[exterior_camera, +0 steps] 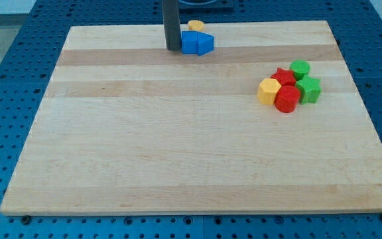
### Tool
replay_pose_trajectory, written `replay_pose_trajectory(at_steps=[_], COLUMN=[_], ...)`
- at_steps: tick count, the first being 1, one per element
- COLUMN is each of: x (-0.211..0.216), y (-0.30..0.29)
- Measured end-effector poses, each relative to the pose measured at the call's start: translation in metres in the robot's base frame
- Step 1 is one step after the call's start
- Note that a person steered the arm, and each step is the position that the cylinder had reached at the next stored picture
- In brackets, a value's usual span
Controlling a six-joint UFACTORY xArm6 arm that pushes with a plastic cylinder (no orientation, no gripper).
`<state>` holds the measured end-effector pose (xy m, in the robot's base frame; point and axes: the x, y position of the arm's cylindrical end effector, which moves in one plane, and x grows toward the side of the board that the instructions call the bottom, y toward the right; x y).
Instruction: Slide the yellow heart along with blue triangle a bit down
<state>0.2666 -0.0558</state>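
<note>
The yellow heart [195, 26] lies at the board's top edge, just behind the blue blocks. Just below it sit a blue cube and the blue triangle [205, 44] on its right, the two touching. The dark rod comes down from the view's top, and my tip [173, 48] rests on the board against the left side of the blue cube, lower left of the yellow heart.
A cluster sits at the view's right: yellow hexagon [268, 91], red star [284, 76], red cylinder [287, 99], green cylinder [300, 68], green star [309, 89]. The wooden board [178, 146] lies on a blue perforated table.
</note>
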Motion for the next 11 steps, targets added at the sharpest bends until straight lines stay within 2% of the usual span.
replay_pose_trajectory(at_steps=[2,3,4,5,9,10,11], x=[-0.002,-0.024,-0.057,-0.073,-0.074,-0.069,-0.045], y=[-0.01,-0.036,-0.038,-0.021,0.069,0.081,0.081])
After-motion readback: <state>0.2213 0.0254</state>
